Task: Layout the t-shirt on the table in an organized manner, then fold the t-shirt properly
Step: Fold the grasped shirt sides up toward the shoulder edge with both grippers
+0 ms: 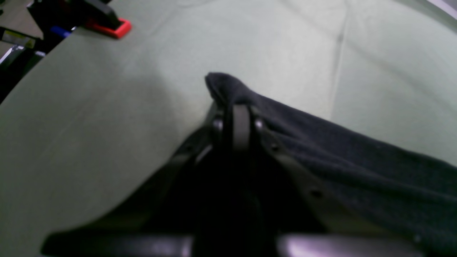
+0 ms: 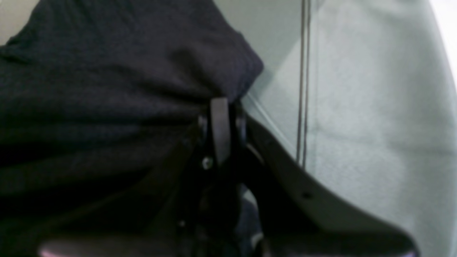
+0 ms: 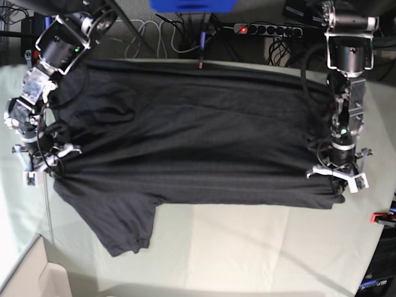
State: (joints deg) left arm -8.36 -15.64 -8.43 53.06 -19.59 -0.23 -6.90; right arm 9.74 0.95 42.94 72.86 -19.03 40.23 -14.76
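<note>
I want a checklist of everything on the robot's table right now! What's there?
Surface: table, pale green cloth, creased.
Job's things: t-shirt, dark, spread wide across the table, one sleeve pointing toward the near edge.
Clutter: red clamp at the table edge.
Grippers: left gripper shut on a t-shirt corner; right gripper shut on the t-shirt's other end.
Cables: white and black leads plus a power strip behind the table.
Surroundings: blue box at the back.

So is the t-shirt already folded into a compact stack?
No, the t-shirt lies spread across the table, one sleeve sticking out.
</note>
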